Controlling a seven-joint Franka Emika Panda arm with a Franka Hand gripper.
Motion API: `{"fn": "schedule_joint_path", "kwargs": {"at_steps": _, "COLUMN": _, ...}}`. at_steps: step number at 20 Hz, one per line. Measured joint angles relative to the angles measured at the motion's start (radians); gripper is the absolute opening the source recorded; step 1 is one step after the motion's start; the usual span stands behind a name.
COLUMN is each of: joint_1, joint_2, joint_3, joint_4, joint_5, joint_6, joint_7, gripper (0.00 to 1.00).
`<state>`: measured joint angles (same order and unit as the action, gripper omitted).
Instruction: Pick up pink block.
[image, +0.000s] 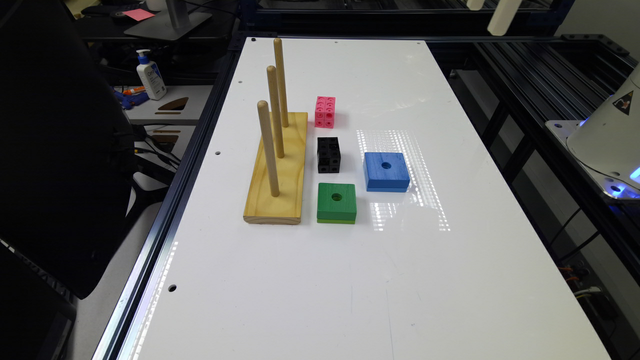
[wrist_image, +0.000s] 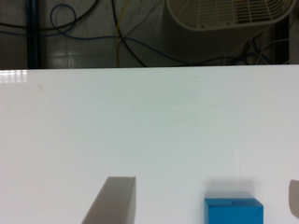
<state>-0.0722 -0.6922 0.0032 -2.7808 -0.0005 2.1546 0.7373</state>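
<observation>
Two claw fingers (wrist_image: 114, 200) stand wide apart in the wrist view, gripping nothing, above the bare white desk (wrist_image: 140, 130) with a blue block (wrist_image: 232, 211) between them. Pink block (image: 325, 111) sits beside the peg board (image: 277, 172), behind the black cube (image: 328, 155).

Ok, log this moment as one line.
target: small pink plastic cube untouched on white table | neighbour: black cube apart | gripper: open, over blue block | grasp: not started
</observation>
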Motion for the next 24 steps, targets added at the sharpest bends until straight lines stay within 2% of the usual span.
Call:
{"fn": "schedule_joint_path", "kwargs": {"at_steps": 3, "joint_1": -0.015, "joint_2": 0.060, "joint_3": 0.000, "joint_4": 0.038, "joint_5": 0.0000, "joint_6": 0.022, "joint_7": -0.015, "gripper": 1.00}}
{"fn": "schedule_joint_path", "kwargs": {"at_steps": 9, "joint_1": -0.034, "joint_2": 0.167, "joint_3": -0.001, "joint_4": 0.118, "joint_5": -0.0002, "joint_6": 0.037, "joint_7": -0.035, "gripper": 1.00}}
{"fn": "schedule_joint_path", "kwargs": {"at_steps": 14, "joint_1": -0.068, "joint_2": 0.226, "joint_3": -0.001, "joint_4": 0.170, "joint_5": -0.0003, "joint_6": 0.038, "joint_7": -0.069, "gripper": 1.00}}
{"fn": "schedule_joint_path", "kwargs": {"at_steps": 17, "joint_1": -0.083, "joint_2": 0.257, "joint_3": -0.001, "joint_4": 0.199, "joint_5": -0.0003, "joint_6": 0.039, "joint_7": -0.084, "gripper": 1.00}}
{"fn": "schedule_joint_path", "kwargs": {"at_steps": 24, "joint_1": -0.097, "joint_2": 0.339, "joint_3": -0.001, "joint_4": 0.275, "joint_5": -0.0003, "joint_6": 0.040, "joint_7": -0.096, "gripper": 1.00}}
